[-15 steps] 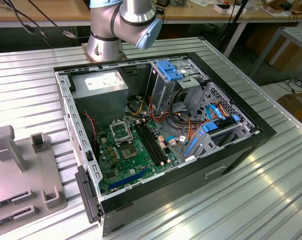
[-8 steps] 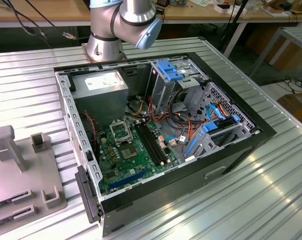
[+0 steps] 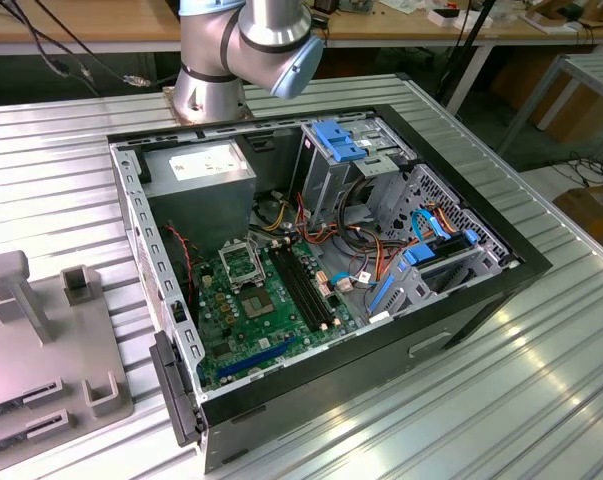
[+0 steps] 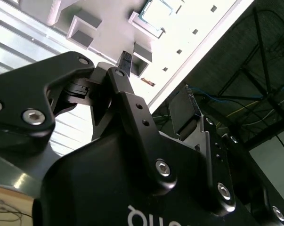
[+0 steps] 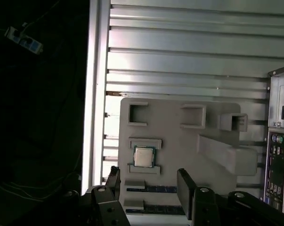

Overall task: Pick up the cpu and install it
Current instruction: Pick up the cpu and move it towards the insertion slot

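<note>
silvery-tan and flat, so treat the cpu (image 5: 144,157) gently: find it seated between two low brackets (image 5: 145,143) on the grey plate (image 5: 172,141), on the ribbed table (image 5: 189,61) beside the case (image 5: 279,141), not yet in hand. read the gripper (image 5: 149,181) as spread wide and pinching nothing, hanging over the plate near the cpu without touching it, fingers (image 5: 184,181) to either side of its line in the first wrist view. judge the step as the approach to the pick. line the fingers up square with two free edges, away from the brackets; come down straight and level; close softly, to avoid tilting or slipping so thin a piece. keep clear of the tall block (image 5: 229,157) nearby. as for containers: count the plate's other bracket nests (image 5: 138,114) as empty-looking, with dark strips (image 5: 156,189) low on the plate too unclear to name. in the exterior view, see the case lying open, holding the green board (image 3: 251,320), a black socket (image 3: 243,262) seemingly bare, a grey power box (image 3: 206,165), blue-tabbed cages (image 3: 346,140) and loose cables (image 3: 366,240).
</note>
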